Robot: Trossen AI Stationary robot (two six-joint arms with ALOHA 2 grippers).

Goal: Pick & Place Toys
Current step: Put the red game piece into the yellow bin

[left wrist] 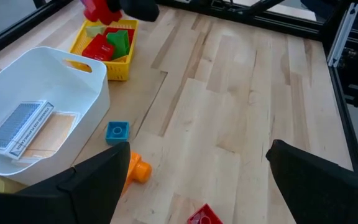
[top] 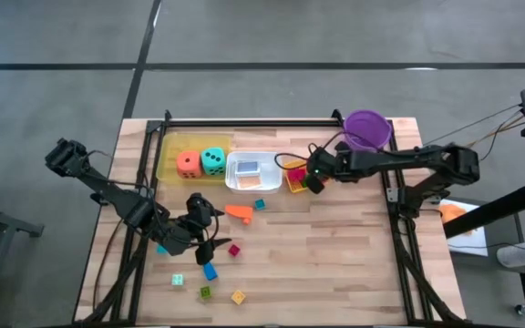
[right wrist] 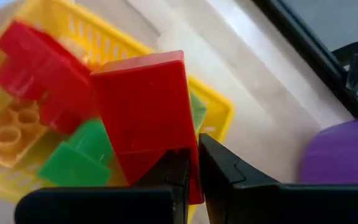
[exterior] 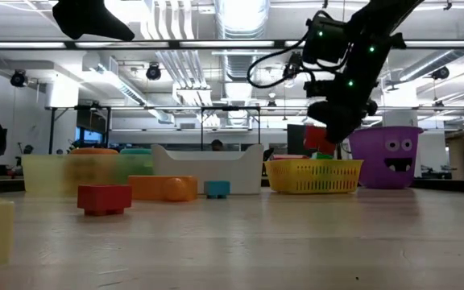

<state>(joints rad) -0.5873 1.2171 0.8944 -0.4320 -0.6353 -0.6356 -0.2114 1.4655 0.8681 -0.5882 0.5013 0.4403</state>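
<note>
On the wooden tabletop [top: 335,246], the right gripper [right wrist: 191,163] pinches a red block [right wrist: 145,118] by its edge above the yellow basket [right wrist: 219,106]; rigid, light, probably slippery. Left gripper [top: 204,228] waits with its fingers wide.

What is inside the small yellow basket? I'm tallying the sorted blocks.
The yellow basket holds a red block, a green block and a yellow block. The right gripper's held red block covers the rest.

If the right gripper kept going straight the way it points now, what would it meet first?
Most likely the small yellow plastic basket. The right gripper, shut on a red plastic block, points down into it, so that block would probably land on the red and green blocks inside, though depth is unclear.
</note>
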